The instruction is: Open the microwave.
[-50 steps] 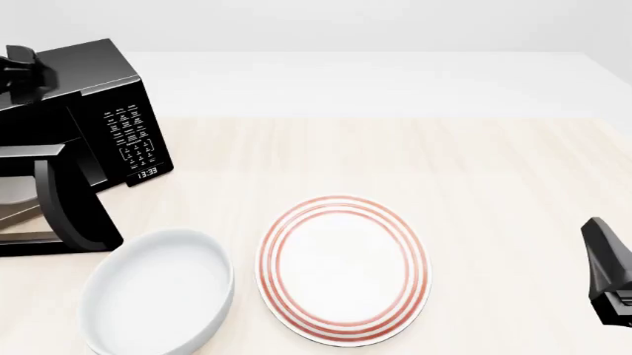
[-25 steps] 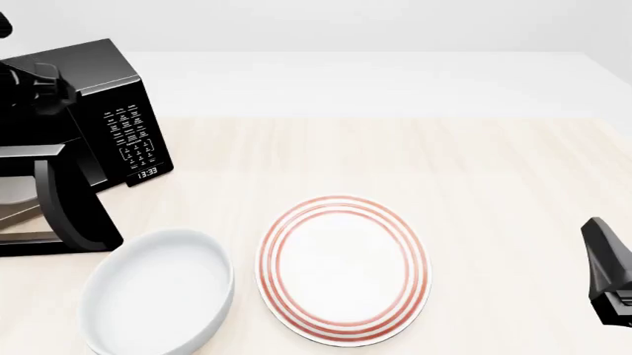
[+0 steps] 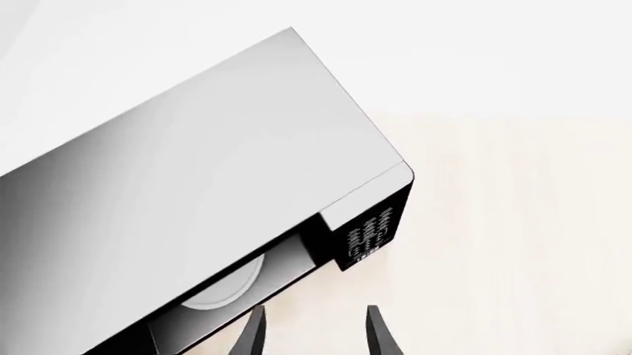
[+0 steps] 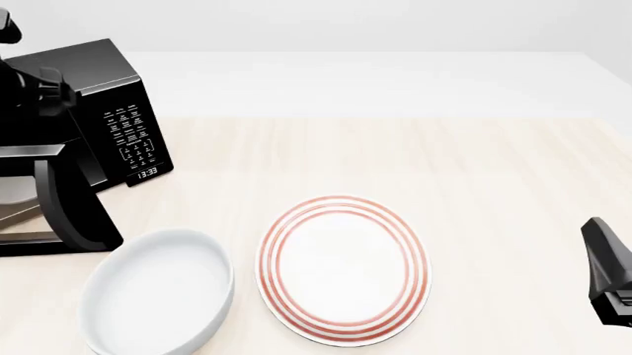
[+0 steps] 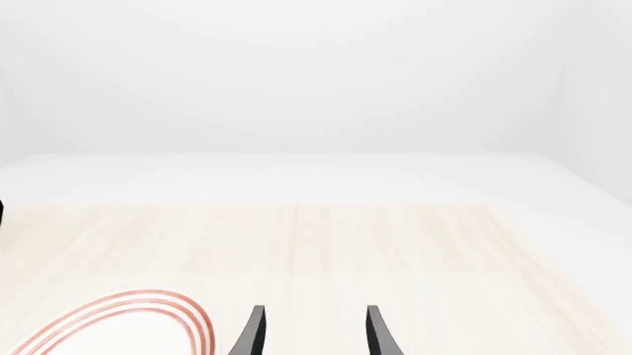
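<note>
You have one glossy black microwave (image 4: pixel 103 118), door swung open, just below your left tool (image 3: pixel 314 336); one striped plate (image 4: pixel 344 268), one white bowl (image 4: pixel 158 292). Both tools, right (image 5: pixel 314 336) included, sit released.

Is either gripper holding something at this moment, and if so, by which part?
Nothing is held. The left gripper is open above the large glossy black microwave, its fingers around nothing. The right gripper is open too, over bare table beside the red-ringed white plate.
</note>
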Tool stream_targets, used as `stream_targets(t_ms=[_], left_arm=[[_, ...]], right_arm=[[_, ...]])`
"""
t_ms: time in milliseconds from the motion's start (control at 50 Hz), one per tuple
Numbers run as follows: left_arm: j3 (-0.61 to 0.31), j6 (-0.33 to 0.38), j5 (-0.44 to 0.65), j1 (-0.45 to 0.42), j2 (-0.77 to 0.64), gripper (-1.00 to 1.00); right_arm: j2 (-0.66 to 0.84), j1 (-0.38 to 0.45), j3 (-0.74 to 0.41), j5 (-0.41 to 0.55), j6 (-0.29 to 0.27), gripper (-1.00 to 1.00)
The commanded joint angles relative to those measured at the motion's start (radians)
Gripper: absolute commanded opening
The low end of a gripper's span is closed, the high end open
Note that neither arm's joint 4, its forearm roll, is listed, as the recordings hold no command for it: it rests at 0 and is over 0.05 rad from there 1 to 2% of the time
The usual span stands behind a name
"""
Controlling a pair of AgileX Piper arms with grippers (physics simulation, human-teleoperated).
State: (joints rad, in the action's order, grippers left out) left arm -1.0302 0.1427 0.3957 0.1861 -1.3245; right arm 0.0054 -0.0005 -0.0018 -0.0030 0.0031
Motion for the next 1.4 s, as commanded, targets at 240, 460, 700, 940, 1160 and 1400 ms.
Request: stream_targets(t_ms=[240, 460, 700, 940, 1160, 1400], left_arm=[[0.046, 0.005, -0.073, 0.028, -0.068, 1.00], [0.061, 0.015, -0.090, 0.053, -0.071, 1.00], [0.079, 0.031, -0.104, 0.064, -0.075, 1.00], [0.091, 0.038, -0.106, 0.068, -0.066, 1.00], [0.107, 0.037, -0.110, 0.068, -0.059, 1.00], [0.116, 0.034, -0.111, 0.074, -0.056, 1.00]], right_arm=[[0.000, 0.000, 0.000, 0.000, 0.000, 1.00], [0.000, 0.000, 0.000, 0.000, 0.000, 1.00], [0.000, 0.000, 0.000, 0.000, 0.000, 1.00], [0.000, 0.000, 0.000, 0.000, 0.000, 1.00], [0.000, 0.000, 0.000, 0.000, 0.000, 1.00], [0.000, 0.000, 0.000, 0.000, 0.000, 1.00]])
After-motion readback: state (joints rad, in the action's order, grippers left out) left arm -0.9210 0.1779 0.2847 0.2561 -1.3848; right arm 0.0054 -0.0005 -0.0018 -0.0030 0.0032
